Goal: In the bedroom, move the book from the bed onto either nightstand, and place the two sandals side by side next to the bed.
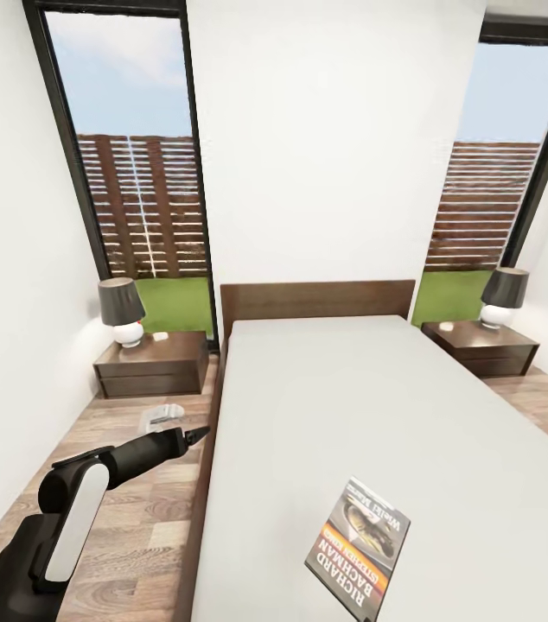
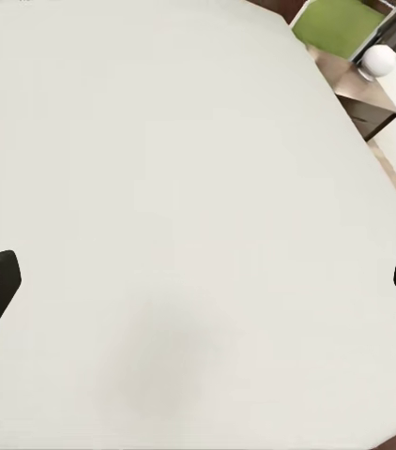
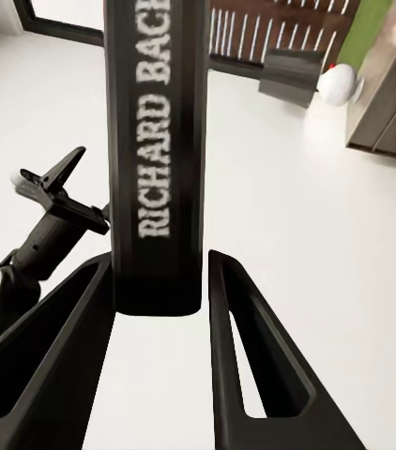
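1. The bedroom: white walls, wood-plank floor point(image 1: 127, 518), and a tall dark-framed window point(image 1: 127, 155) on each side of the headboard wall.
2. The bed point(image 1: 334, 415): the white mattress is bare apart from the book near its foot end. The robot stands at that end.
3. Nightstands: one at the bed's left point(image 1: 166, 358) and one at its right point(image 1: 481, 345), each carrying a dark-shaded lamp point(image 1: 121, 309). Neither top carries the book.
4. Left gripper point(image 1: 194, 434): it is held out over the floor just beside the bed's left edge. Its fingers stand wide apart and hold nothing.
5. Right gripper point(image 3: 160, 262): the wrist view shows its two fingers on either side of the book's spine. They appear clamped on it, though a hairline gap at one finger leaves some doubt.
6. The book point(image 1: 360, 549): it sits over the mattress near the foot end, tilted, and judged to be in the grasp. It has not been delivered.
7. Sandals: a pale shape point(image 1: 160, 419) lies on the floor in front of the left nightstand, near the bed. It is too blurred to identify or count.
8. Progress: an early stage. The book looks seized, with carrying and setting down still outstanding, and the sandal pairing is judged not yet done
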